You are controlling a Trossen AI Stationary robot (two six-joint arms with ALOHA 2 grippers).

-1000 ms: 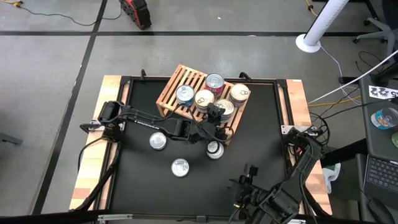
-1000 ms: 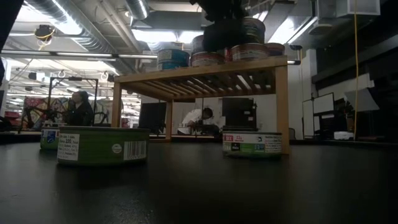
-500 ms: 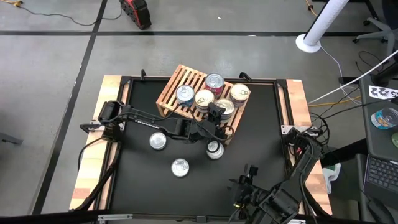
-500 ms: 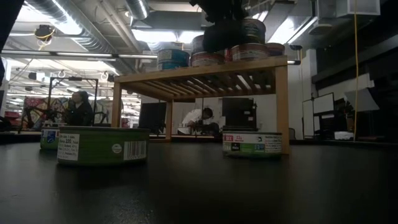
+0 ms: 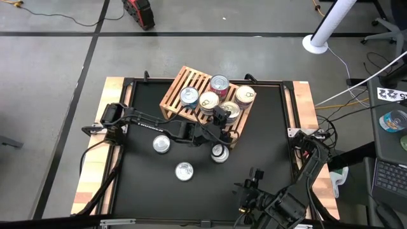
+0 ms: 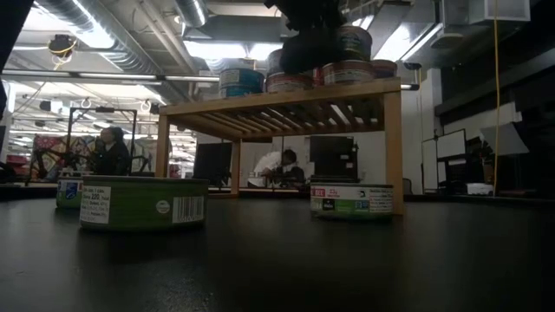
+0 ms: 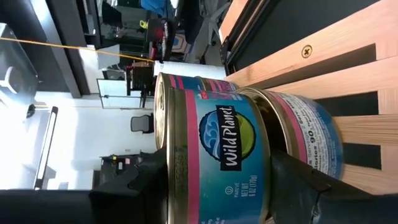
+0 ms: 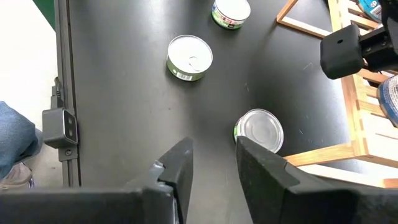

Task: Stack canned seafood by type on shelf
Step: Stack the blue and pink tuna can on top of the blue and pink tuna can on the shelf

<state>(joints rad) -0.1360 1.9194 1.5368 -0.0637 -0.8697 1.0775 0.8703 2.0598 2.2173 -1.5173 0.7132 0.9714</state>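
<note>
So my left gripper (image 7: 214, 186) is pinching a blue-and-pink can (image 7: 214, 146), holding it over the shelf (image 5: 184, 83) at its 5 o'clock corner, right above another can (image 7: 305, 140) of the same type. Next I'd guess: lower it square, then let go. Right gripper (image 8: 211, 168) waits at the table's 6 o'clock, fingers slightly apart, empty. Three cans (image 5: 184, 170) remain on the table.

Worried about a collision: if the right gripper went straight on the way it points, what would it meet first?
Probably the bare black table: the right gripper points down at it, between two green-sided cans. Depth is hard to judge.
</note>
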